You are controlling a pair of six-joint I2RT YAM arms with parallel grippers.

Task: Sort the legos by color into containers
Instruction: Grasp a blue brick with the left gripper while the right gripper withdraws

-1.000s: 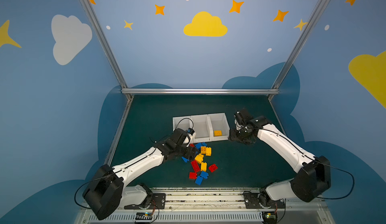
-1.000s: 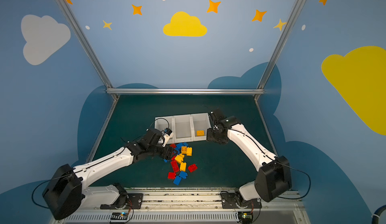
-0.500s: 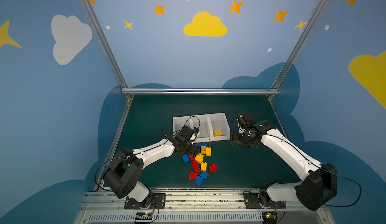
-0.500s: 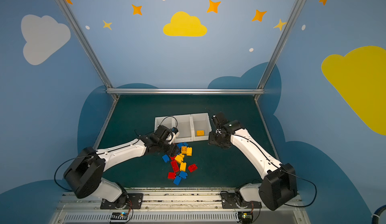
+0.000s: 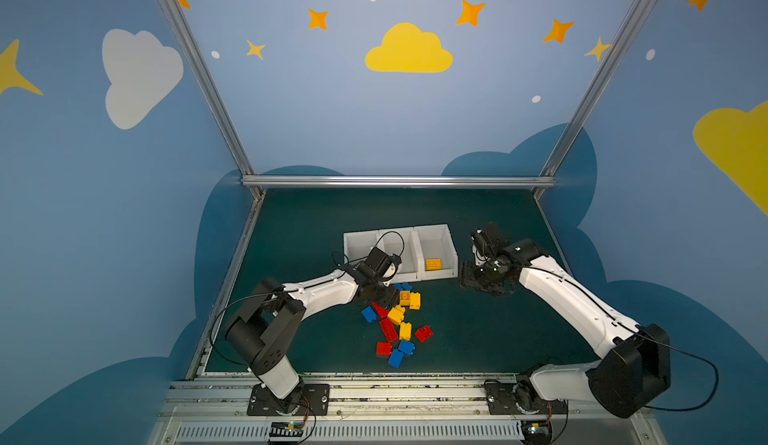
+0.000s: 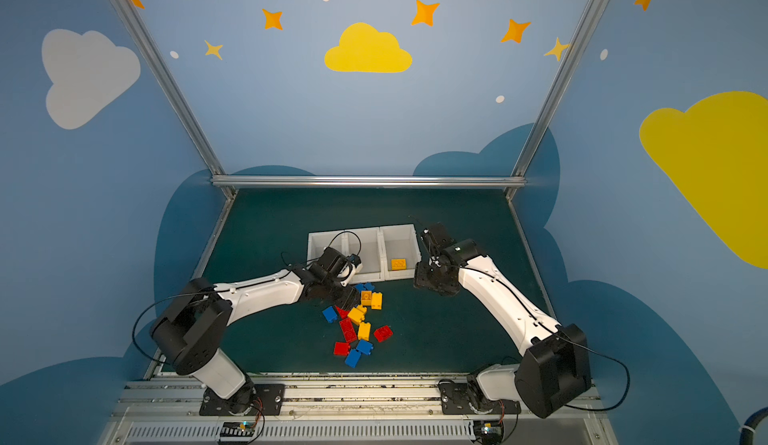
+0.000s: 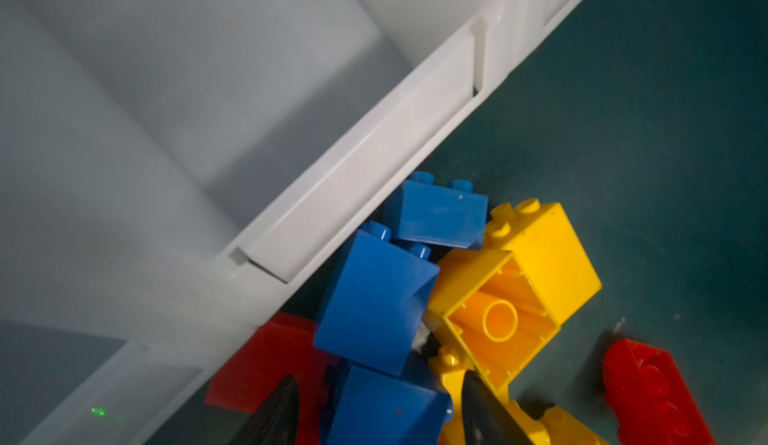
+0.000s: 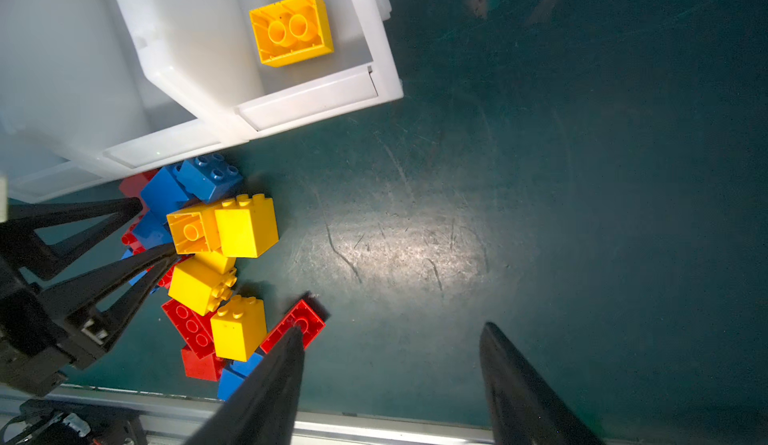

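Red, blue and yellow legos lie in a pile (image 5: 395, 318) (image 6: 357, 322) just in front of three white containers (image 5: 440, 274) (image 6: 405, 274). One yellow lego (image 5: 433, 264) (image 8: 292, 28) lies in the rightmost container. My left gripper (image 5: 384, 295) (image 7: 380, 401) is down in the pile's far end, open, its fingers on either side of a blue lego (image 7: 386, 405) with small gaps. More blue (image 7: 374, 301), yellow (image 7: 515, 289) and red (image 7: 266, 364) legos crowd against it. My right gripper (image 5: 478, 283) (image 8: 392, 328) hangs open over bare mat to the right of the containers, with nothing in it.
The containers' front wall (image 7: 361, 173) stands right behind the left gripper. A metal rail (image 5: 374, 380) runs along the mat's near edge. The cell's walls and frame posts (image 5: 399, 181) close the back and sides.
My left gripper has moved right and down into the pile, and its jaws have narrowed round the blue lego. My right gripper has drifted a little towards the front.
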